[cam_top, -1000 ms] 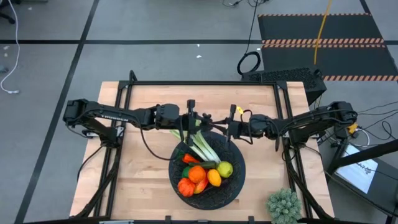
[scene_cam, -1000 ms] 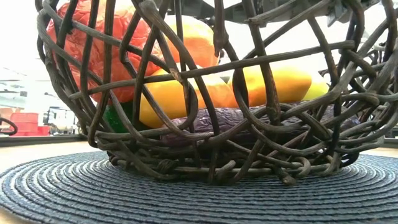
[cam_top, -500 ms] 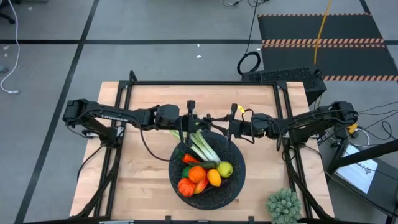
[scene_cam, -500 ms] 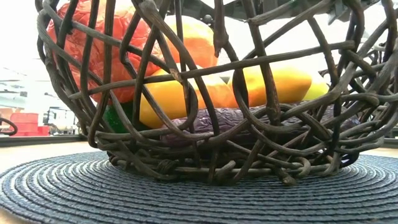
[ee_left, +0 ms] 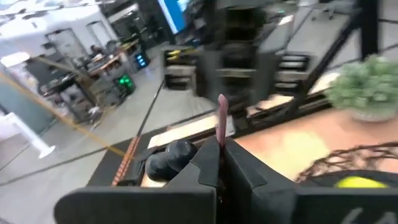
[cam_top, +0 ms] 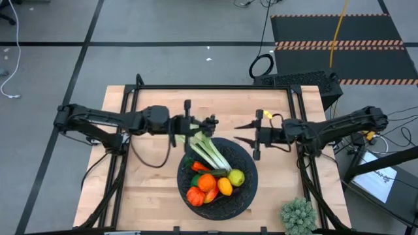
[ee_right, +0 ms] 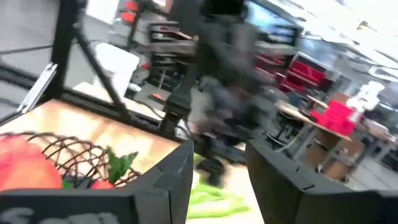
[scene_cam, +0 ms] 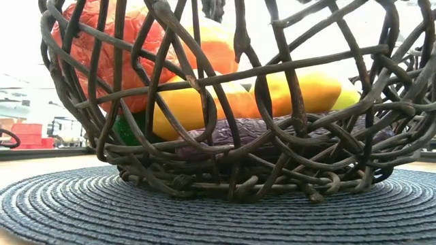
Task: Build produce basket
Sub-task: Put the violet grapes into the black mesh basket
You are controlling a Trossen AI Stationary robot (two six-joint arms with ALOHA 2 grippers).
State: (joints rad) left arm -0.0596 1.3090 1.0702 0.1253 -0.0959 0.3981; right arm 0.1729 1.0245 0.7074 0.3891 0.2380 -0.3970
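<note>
Now both arms have drawn apart.

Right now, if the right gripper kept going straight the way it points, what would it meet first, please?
Most likely the left gripper, which faces the right gripper over the far rim of the basket. The leek lies just below that line; heights are unclear, so it might brush that first.
</note>
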